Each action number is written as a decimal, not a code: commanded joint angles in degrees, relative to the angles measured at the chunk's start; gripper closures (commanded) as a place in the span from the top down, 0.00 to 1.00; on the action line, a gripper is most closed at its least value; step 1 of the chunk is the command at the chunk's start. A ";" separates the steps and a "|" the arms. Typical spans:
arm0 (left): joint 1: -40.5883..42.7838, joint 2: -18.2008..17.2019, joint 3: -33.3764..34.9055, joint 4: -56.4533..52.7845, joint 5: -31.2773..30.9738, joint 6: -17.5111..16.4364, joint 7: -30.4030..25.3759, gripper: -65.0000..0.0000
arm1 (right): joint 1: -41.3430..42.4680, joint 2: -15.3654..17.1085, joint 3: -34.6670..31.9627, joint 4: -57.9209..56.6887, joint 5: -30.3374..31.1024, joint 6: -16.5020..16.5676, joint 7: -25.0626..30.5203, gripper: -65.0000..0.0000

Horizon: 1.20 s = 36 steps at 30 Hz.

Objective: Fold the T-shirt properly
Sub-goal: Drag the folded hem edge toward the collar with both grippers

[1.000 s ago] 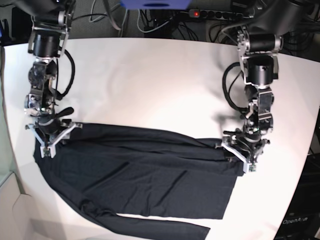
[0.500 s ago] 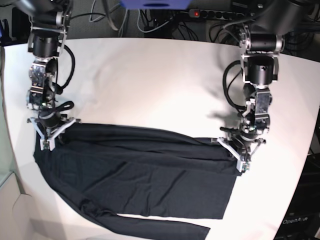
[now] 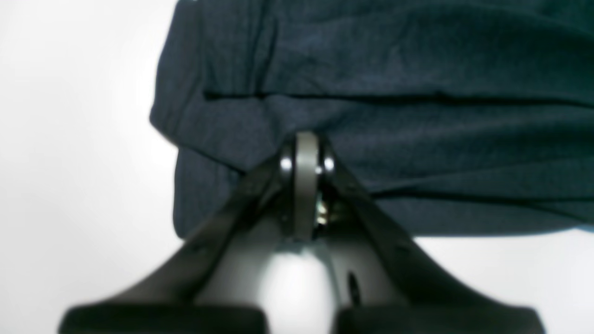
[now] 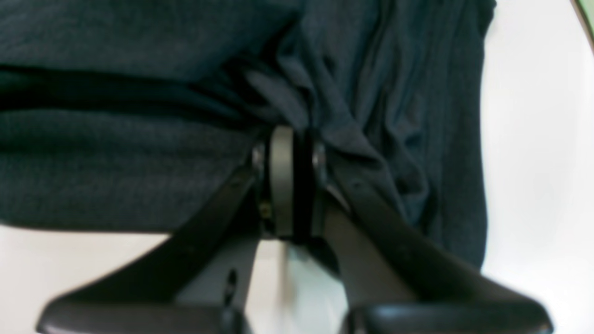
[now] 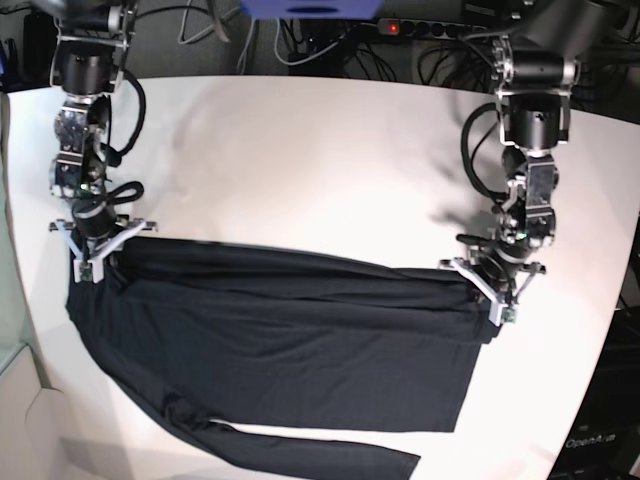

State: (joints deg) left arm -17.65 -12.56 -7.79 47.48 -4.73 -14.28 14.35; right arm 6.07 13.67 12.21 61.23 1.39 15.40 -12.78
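White table (image 5: 300, 160): T-shirt (image 5: 290, 350) edge pinched by left tool (image 5: 497, 290), right tool (image 5: 95, 250).

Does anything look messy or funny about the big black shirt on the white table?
A little. The thin black long-sleeved T-shirt lies mostly flat, but one sleeve sticks out alone along the near edge of the white table. The fabric bunches into wrinkles where the left gripper and right gripper pinch it. Nothing looks torn.
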 commanded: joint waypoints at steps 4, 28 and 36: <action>2.57 -2.43 -0.16 -0.41 1.35 0.88 5.30 0.00 | -4.26 0.17 0.06 0.44 -1.43 0.21 -7.58 0.01; 34.48 -5.25 -3.07 33.88 1.61 0.88 11.80 0.00 | -27.74 -4.05 0.14 22.86 -1.34 0.56 -6.87 0.01; 41.87 -6.12 -8.08 38.71 1.70 0.88 11.80 0.00 | -34.42 -4.22 0.23 23.47 -1.34 0.56 0.25 0.01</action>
State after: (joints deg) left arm 23.27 -17.85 -15.68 86.63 -4.69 -13.52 20.97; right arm -26.50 9.61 12.58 85.69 1.83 15.18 -4.19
